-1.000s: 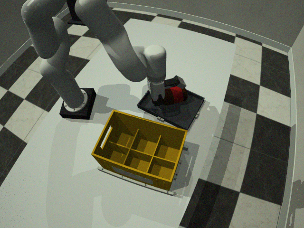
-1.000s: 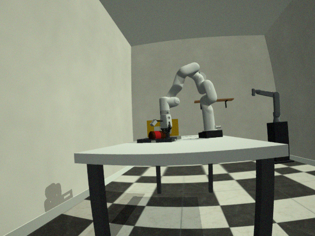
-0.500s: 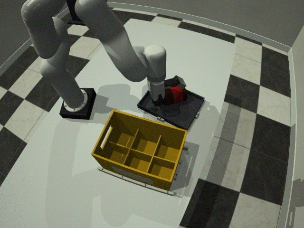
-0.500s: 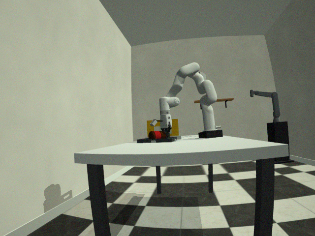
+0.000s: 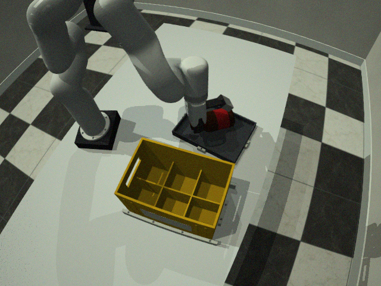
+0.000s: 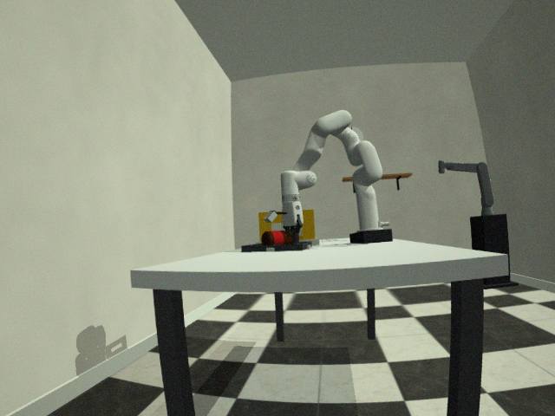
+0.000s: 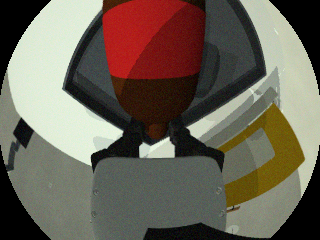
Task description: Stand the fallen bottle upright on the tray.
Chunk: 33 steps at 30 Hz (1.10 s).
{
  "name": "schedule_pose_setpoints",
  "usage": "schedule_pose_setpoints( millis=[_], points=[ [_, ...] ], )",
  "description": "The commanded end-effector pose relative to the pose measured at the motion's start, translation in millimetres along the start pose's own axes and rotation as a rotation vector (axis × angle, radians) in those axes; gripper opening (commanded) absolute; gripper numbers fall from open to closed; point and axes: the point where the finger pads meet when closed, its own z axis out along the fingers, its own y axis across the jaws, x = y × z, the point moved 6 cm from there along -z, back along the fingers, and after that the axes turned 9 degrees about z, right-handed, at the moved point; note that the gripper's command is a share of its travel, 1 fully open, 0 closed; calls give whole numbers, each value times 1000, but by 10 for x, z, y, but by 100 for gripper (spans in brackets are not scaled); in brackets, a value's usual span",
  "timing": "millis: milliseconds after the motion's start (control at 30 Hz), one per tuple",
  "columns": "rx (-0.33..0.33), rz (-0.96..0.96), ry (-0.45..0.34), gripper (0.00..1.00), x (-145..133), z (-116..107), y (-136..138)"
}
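While the white arm reaches over from its black base block, its gripper points down at the tray, jaws closed on the narrow neck of the bottle. One dark fingertip sits on each side of that neck in the wrist view. Brown with a broad red band, the bottle lies on its side, its wide body over the dark tray and its neck toward the arm; it is not standing. Low walls run round the tray, which lies flat on the white table, with small light brackets at its outer edges. Near one side of the tray, apart from the gripper, stands the yellow crate, upright and level, divided into six compartments, with a handle slot in an end wall. A pale rail runs along the foot of its long side. Farther back in the exterior view, a wooden shelf hangs on the wall, and a second, grey arm stands on a black pedestal beyond the table.
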Motion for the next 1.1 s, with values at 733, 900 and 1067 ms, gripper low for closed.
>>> schedule_pose_setpoints(
  millis=[733,900,1067],
  points=[
    [0,0,4,0,13,-30,2],
    [0,0,4,0,13,-40,2],
    [0,0,4,0,13,-64,2]
  ],
)
